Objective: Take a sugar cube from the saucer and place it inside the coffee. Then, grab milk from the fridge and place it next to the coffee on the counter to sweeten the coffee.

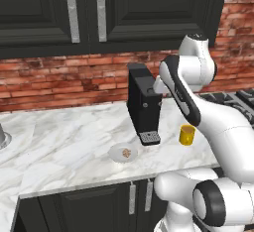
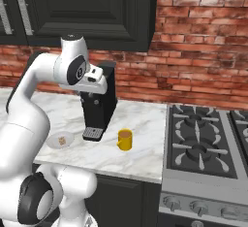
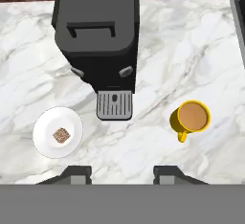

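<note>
Task not begun: tiny brownish-tan sugar cube [image 3: 61, 134] lies on small round white saucer [image 3: 45, 122], left of tall black coffee machine [image 3: 98, 31]; yellow-orange cup of coffee [image 3: 193, 117] to its right on white marble counter [image 3: 191, 46]; two-finger gripper [image 3: 123, 172] high above, partly open, empty; milk unfetched.

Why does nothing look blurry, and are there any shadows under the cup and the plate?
Hand view: everything is sharp, because these are rendered pictures; the coffee and saucer cast only faint, soft shadows on the counter. Left base view: even, flat light, no glare on the black coffee machine. Right base view: equally crisp, with the sugar cube tiny but clear.
</note>
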You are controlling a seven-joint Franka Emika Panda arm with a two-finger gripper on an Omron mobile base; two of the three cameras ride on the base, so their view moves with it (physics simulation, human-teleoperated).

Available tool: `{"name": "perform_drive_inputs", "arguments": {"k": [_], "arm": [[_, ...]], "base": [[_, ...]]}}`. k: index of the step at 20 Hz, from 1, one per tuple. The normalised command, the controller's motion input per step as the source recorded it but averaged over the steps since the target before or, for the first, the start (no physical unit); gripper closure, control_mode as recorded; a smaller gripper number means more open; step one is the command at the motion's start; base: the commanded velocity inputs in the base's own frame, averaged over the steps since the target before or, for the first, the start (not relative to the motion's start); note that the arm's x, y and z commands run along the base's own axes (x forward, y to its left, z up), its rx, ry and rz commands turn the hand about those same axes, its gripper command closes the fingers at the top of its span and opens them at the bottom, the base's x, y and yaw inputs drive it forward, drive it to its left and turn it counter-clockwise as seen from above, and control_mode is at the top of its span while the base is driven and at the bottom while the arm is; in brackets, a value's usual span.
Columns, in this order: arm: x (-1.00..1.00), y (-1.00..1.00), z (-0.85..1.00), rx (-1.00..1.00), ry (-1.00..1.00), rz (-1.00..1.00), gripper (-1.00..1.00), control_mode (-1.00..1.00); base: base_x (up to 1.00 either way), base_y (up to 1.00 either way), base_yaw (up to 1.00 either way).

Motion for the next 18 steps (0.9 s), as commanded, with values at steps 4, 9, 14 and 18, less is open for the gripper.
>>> {"name": "perform_drive_inputs", "arguments": {"k": [4,9,14,18], "arm": [[-0.43,0.25,-0.24,-0.03,-0.01,0.00,-1.00,-1.00],[-0.27,0.98,-1.00,-0.15,0.12,0.00,-1.00,-1.00],[-0.04,0.83,-1.00,-0.09,0.23,0.01,-1.00,-1.00],[0.13,0.06,-0.66,-0.02,0.21,0.01,-1.00,-1.00]], "base": [[0.00,0.00,0.00],[0.00,0.00,0.00],[0.00,0.00,0.00],[0.00,0.00,0.00]]}}
